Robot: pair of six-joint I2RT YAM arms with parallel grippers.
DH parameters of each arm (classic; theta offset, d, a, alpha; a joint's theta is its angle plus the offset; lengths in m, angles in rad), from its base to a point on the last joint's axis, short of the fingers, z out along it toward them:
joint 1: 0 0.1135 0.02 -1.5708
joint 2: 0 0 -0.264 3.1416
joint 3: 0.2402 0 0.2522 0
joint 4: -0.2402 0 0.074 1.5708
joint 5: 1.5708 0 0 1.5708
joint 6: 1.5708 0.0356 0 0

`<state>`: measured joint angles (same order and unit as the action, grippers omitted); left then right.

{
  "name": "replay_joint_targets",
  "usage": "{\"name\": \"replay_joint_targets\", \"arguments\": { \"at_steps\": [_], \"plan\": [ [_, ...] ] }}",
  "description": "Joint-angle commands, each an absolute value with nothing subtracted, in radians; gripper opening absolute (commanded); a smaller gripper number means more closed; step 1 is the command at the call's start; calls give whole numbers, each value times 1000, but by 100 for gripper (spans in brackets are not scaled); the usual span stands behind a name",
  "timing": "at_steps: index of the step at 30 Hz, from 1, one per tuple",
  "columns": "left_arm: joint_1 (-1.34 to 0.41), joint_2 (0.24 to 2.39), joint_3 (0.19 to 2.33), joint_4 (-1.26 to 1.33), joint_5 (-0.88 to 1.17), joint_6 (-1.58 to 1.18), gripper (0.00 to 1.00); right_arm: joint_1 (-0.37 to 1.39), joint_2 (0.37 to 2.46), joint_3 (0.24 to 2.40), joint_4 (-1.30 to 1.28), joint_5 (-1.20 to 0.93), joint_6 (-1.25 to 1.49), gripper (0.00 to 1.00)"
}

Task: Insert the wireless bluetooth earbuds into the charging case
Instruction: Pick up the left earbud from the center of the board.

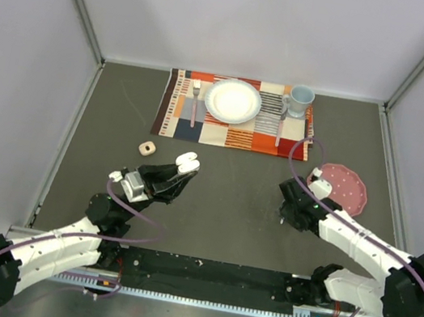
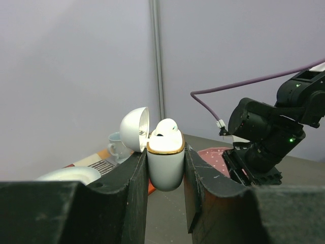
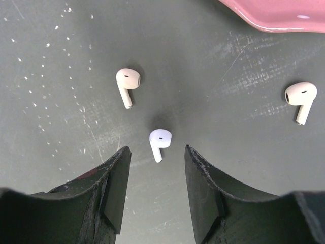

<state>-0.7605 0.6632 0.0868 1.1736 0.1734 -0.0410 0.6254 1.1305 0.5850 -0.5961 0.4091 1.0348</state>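
On my left, the left gripper (image 1: 180,171) is clenched on a glossy white rounded plastic charging case with a gold rim (image 2: 166,169). The case is held upright off the table with its domed lid (image 2: 134,129) standing open, and one small white plastic earbud (image 2: 166,127) sits in it, stem hidden inside. Further right, the right gripper (image 3: 156,150) hangs released over the dark grey table (image 3: 61,101), where three loose white earbuds lie: one (image 3: 128,81) at the left, one (image 3: 160,140) below the gap between the fingers, and one (image 3: 300,96) near a pink plate (image 3: 274,15) cut off by the frame.
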Motion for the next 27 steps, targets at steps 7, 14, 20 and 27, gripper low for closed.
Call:
{"name": "replay_joint_targets", "arguments": {
  "at_steps": [7, 14, 20, 27],
  "plan": [
    [-761, 652, 81, 1207, 152, -32, 0, 618, 1175, 615, -597, 452, 1071, 42],
    [-761, 650, 78, 1206, 152, -35, 0, 618, 1206, 637, -597, 469, 1075, 41],
    [-759, 649, 77, 1204, 149, -35, 0, 618, 1232, 655, -597, 468, 1089, 41],
    [-759, 655, 77, 1206, 152, -35, 0, 618, 1264, 667, -594, 480, 1089, 39]
  ]
}}
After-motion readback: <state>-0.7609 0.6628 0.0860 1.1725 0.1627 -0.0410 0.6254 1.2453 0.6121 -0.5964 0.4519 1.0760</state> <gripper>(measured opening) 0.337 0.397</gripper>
